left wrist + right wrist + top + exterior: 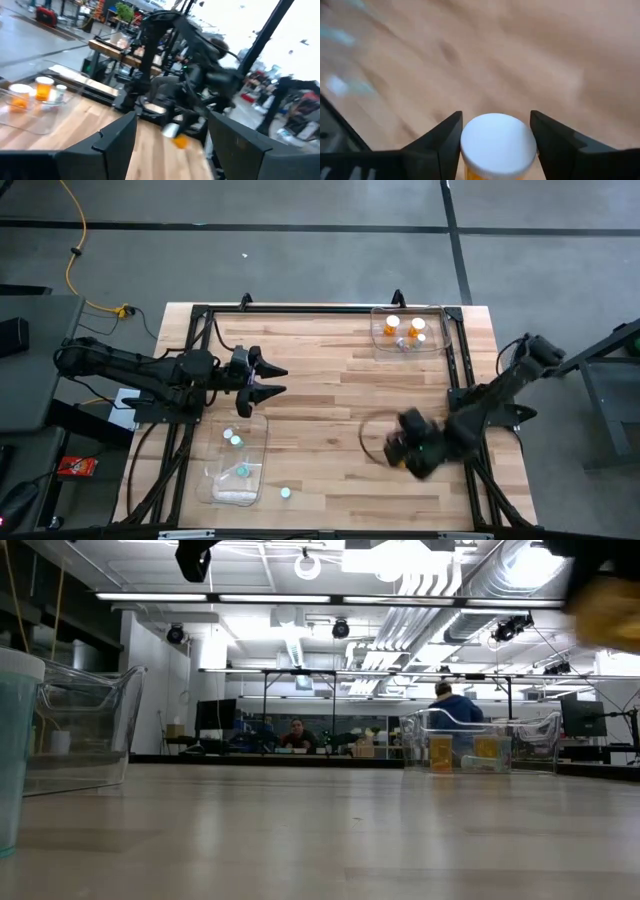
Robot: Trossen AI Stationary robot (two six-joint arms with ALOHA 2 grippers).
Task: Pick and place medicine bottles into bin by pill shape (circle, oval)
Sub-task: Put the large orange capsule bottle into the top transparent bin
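My right gripper (495,118) hangs above the near right of the table (330,395), shut on an orange medicine bottle with a white cap (498,142). The left wrist view also shows this bottle (178,141) under the right arm. My left gripper (272,379) is held level over the table's left side, open and with nothing between its fingers. A clear bin (408,330) at the far right holds orange bottles (392,326). In the clear bin (236,464) at the near left lie pale teal bottles (236,441). One teal bottle (285,492) stands on the table beside that bin. My right gripper pinches the orange bottle between its two fingers, at the cap's rim (468,145) and the opposite side. The fingers slant down toward the table. The bottle is lifted clear of the wood, with its white cap turned toward the wrist.
The wooden top between the two bins is bare. A black frame (300,310) runs along the table's far edge and sides. In the low view a teal bottle (14,740) stands close at the left, and people sit in the room beyond.
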